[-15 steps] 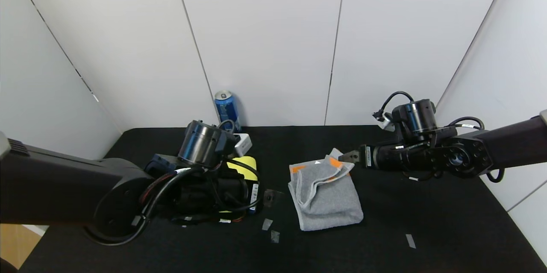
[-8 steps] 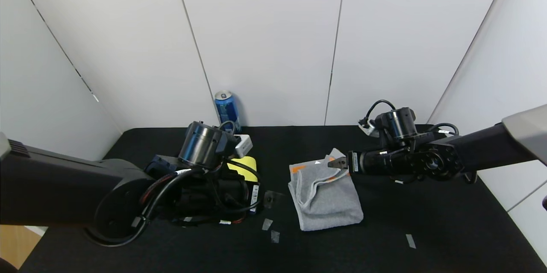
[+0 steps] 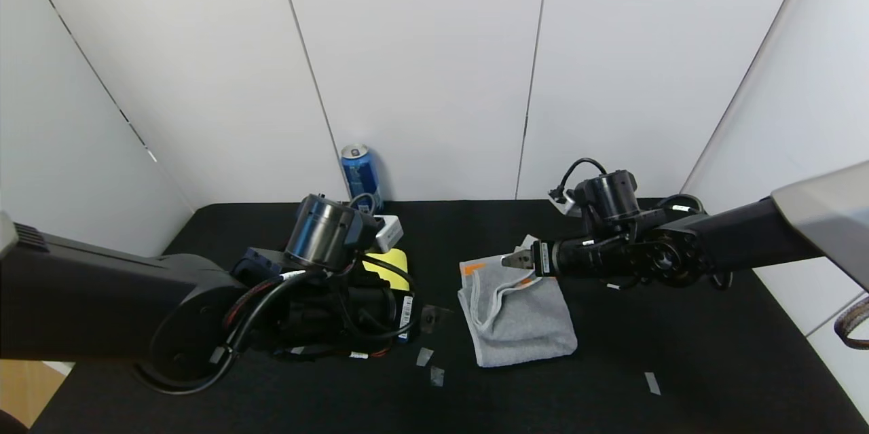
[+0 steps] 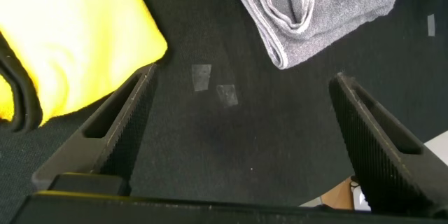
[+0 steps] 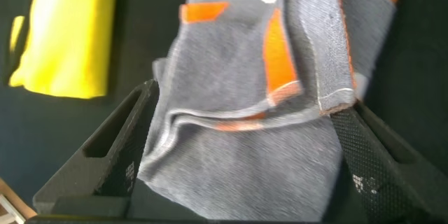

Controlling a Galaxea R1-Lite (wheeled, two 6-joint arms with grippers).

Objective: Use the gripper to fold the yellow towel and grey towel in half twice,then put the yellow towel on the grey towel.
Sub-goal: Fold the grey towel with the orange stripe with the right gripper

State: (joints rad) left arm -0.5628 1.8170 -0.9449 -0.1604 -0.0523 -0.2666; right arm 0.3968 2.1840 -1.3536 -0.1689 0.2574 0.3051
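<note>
The grey towel [image 3: 516,312] lies near the middle of the black table [image 3: 679,352], loosely folded, with its layered edges open toward the far side and orange marks [image 5: 280,52] on the upper layers. The folds are not tidy; one corner with an orange mark turns up at the far right side of the towel.

The right end effector [image 3: 514,259] is over the far edge of the grey towel, with its arm coming in from the right. In the right wrist view its two fingers [image 5: 112,154] stand wide apart on both sides of the towel, and they grasp nothing.

The yellow towel [image 3: 388,264] lies to the left of the grey towel, apart from it, and in the head view the left arm hides most of it. In the left wrist view it appears as a thick folded bundle [image 4: 70,49] with black edging.

The left end effector [image 4: 238,133] is low over the table, between the two towels. Its fingers [image 4: 119,126] are released and wide apart, with only bare table and some small pieces of tape [image 4: 213,84] between them.

A blue can [image 3: 360,176] stands at the back wall, behind the yellow towel.
</note>
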